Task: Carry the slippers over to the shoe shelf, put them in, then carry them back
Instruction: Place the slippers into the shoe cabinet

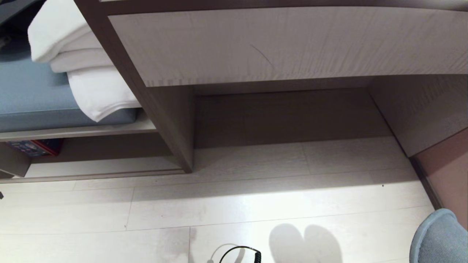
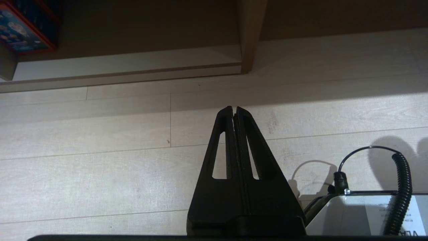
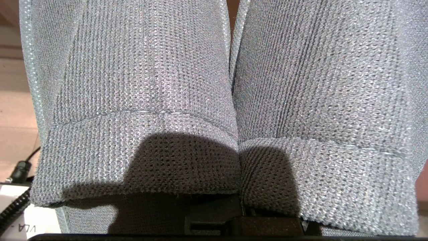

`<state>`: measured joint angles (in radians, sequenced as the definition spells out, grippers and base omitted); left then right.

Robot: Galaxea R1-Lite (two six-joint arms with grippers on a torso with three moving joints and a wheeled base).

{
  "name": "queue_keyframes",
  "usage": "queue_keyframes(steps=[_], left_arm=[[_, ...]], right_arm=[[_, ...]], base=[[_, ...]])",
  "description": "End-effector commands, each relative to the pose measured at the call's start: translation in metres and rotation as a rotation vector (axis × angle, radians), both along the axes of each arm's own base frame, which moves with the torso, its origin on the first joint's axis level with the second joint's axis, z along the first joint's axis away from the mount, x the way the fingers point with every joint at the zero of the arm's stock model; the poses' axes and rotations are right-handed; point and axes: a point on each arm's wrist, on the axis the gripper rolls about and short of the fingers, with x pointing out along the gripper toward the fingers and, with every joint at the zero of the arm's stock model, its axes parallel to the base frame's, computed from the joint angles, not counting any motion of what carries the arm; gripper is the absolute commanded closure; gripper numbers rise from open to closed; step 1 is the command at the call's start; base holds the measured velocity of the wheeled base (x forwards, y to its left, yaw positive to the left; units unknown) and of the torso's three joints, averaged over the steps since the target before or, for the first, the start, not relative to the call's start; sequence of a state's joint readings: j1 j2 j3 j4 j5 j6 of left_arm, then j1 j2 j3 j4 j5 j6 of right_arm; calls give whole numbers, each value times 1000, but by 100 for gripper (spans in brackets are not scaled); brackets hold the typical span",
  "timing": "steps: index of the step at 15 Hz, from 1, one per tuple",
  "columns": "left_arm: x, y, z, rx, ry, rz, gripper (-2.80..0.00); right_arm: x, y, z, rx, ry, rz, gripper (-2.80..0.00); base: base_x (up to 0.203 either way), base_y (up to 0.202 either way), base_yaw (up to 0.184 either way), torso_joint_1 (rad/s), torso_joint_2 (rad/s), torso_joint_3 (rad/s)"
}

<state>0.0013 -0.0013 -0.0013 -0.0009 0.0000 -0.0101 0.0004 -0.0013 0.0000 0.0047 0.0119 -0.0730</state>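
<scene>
The slippers fill the right wrist view, apparently clamped by the right gripper, its fingers hidden. Left gripper: fingers clenched, empty. Risk: the soft fabric slipping free before the shoe shelf at lower left.

Looks like a bedroom or hotel-type room: pale wood-plank floor, built-in grey-beige laminate bench unit w/ open cubbies underneath, blue cushion on the seat part, folded white towels stacked on it, a colourful box in a low cubby.
</scene>
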Motion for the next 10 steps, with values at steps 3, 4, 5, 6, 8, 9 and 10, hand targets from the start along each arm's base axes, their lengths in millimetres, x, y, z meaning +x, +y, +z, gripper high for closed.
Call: queue_keyframes(steps=[3, 4, 5, 6, 8, 9, 10], left_arm=[[0, 0, 0, -1, 0, 0, 0], [0, 0, 0, -1, 1, 0, 0], [0, 0, 0, -1, 0, 0, 0], [0, 0, 0, -1, 0, 0, 0], [0, 0, 0, -1, 0, 0, 0], [0, 0, 0, -1, 0, 0, 0], [0, 0, 0, -1, 0, 0, 0]], right_arm=[[0, 0, 0, -1, 3, 1, 0], [0, 0, 0, -1, 3, 1, 0], [0, 0, 0, -2, 3, 0, 0], [0, 0, 0, -2, 3, 0, 0], [0, 0, 0, -2, 3, 0, 0], [0, 0, 0, -2, 3, 1, 0], [0, 0, 0, -2, 3, 0, 0]], base=[[0, 0, 0, 5, 2, 204], [0, 0, 0, 2, 0, 202], [0, 0, 0, -1, 7, 199], [0, 0, 0, 1, 1, 204], [0, 0, 0, 2, 4, 196], [0, 0, 0, 2, 0, 195], [0, 0, 0, 1, 4, 202]])
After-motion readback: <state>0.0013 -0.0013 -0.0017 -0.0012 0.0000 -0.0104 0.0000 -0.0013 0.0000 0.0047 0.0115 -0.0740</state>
